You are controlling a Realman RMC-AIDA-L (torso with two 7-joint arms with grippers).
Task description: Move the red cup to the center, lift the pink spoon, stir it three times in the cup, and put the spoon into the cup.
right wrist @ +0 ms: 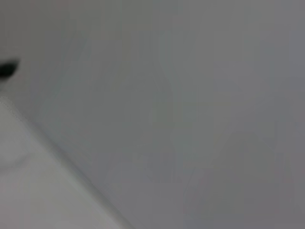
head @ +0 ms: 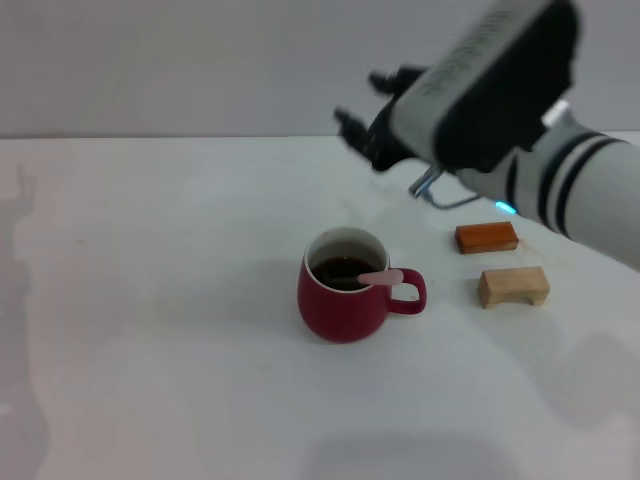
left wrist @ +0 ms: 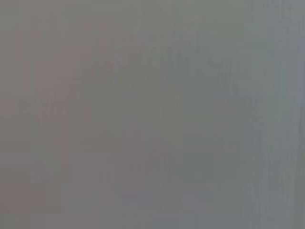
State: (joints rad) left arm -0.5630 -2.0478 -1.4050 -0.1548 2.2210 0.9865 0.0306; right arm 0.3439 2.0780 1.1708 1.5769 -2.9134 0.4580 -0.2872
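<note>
Sitting mid-table, near the centre, the red cup (head: 343,288) is holding the pink spoon (head: 381,277), its handle leaning on the rim. Raised toward the far edge, the right gripper (head: 365,112) is hanging with fingers spread and nothing in them; a good finish means pulling away high, clear of that handle.

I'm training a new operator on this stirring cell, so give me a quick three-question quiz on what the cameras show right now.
1. True or false: the pink spoon lies flat on the table.
2. Which block sits nearer the robot: A, the orange block, or B, the tan block?
3. Fill in: the right gripper is raised above and behind the ____.

Key
1. False; it rests in the red cup, handle over the rim.
2. B.
3. Red cup; the gripper holds nothing.
</note>
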